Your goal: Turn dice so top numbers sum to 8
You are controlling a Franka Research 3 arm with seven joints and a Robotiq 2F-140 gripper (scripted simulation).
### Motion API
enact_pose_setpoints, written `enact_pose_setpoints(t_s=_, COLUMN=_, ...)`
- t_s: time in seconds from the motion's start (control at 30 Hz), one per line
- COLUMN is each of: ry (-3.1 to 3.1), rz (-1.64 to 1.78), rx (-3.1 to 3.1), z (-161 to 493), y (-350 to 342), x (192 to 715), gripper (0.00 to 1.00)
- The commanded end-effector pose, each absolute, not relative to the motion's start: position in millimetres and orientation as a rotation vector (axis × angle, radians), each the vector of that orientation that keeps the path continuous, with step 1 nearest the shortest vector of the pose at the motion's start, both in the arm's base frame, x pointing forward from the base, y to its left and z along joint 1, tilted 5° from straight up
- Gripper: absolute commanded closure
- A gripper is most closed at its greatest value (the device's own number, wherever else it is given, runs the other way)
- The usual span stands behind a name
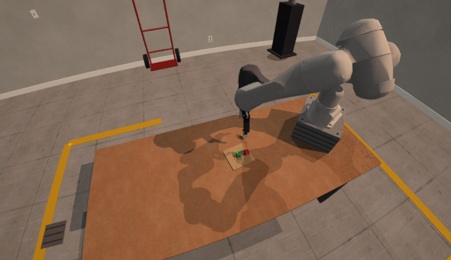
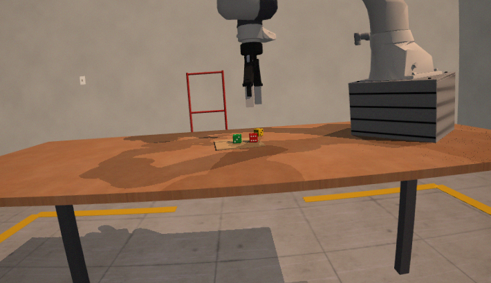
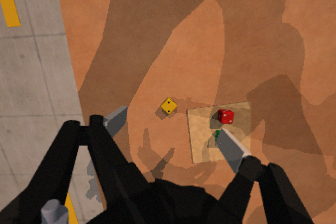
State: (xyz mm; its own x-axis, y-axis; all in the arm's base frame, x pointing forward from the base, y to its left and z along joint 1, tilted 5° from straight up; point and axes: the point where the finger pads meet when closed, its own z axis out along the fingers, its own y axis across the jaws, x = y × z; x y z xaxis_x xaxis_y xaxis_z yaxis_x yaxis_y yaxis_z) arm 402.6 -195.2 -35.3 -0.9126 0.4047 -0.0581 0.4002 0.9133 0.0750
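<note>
My pincer (image 2: 252,100) wide open, nothing in it, hanging well above table (image 2: 144,178). Yellow die (image 3: 169,105) sits off mat (image 3: 201,145), on bare wood just beside mat's edge, free space all around it. Red die (image 3: 225,116) and green die (image 2: 236,138) on mat, close together, green half hidden behind my finger (image 3: 234,147) in wrist view. Red hand truck (image 1: 148,29) by far wall.

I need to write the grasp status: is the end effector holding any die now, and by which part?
Nothing is held. The end effector is open and hangs above the table, apart from the yellow die, which lies off the mat.
</note>
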Motion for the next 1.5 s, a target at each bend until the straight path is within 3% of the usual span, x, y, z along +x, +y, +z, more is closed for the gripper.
enact_pose_setpoints(t_s=0.0, ry=2.951, rz=0.101, rx=0.895, z=-35.6, y=-195.1, x=401.0, gripper=0.0)
enact_pose_setpoints(t_s=0.93, ry=2.748, rz=0.118, rx=1.411, z=-35.4, y=-202.9, x=393.8, gripper=0.0)
enact_pose_setpoints(t_s=0.97, ry=2.748, rz=0.118, rx=1.411, z=-35.4, y=-202.9, x=393.8, gripper=0.75)
enact_pose_setpoints(t_s=1.47, ry=2.748, rz=0.118, rx=1.411, z=-35.4, y=-202.9, x=393.8, gripper=0.75)
